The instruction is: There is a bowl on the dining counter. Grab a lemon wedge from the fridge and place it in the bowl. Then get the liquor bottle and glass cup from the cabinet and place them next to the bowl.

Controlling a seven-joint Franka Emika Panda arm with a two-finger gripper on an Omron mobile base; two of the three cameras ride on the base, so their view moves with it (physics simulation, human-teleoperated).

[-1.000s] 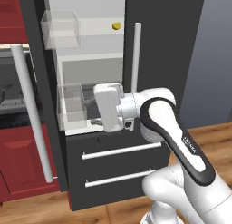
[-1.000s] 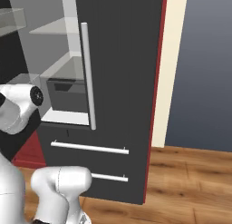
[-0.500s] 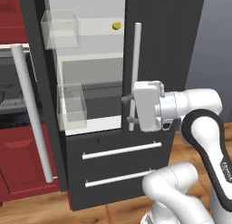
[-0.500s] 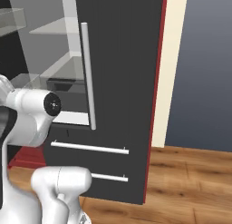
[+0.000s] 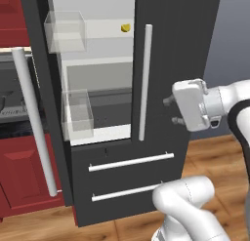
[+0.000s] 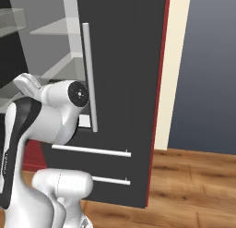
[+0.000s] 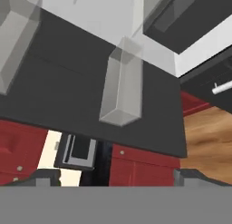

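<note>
Hovering in front of the fridge (image 5: 176,50), the gripper (image 5: 172,110) sits beside the closed right door, fingers spread wide with nothing between them; in the left base view two dark finger tips (image 5: 168,100) point left toward the open compartment. No readable writing, brand or label anywhere; a small dark mark on the fridge front just above the top drawer is too small to make out. Left door (image 5: 41,89) is swung open, its long pale bar handle (image 5: 33,123) upright, slightly tilted. Right door's bar handle (image 5: 144,82) also upright, long axis vertical. Lemon wedge (image 5: 126,27) lies on the upper pale shelf, near the right edge of the opening, well above the gripper; too small to tell which way it points. Clear bin (image 5: 65,30) at upper left on the door, another clear bin (image 5: 78,114) lower down. Two drawers below with horizontal bar handles, upper (image 5: 131,162) and lower (image 5: 126,191). Hand view looks along the open door with a clear bin (image 7: 122,82) on it, red cabinets (image 7: 145,166) and wood floor (image 7: 206,132) beyond. Right base view shows the arm's white elbow (image 6: 69,98) against the door handle (image 6: 89,77).
</note>
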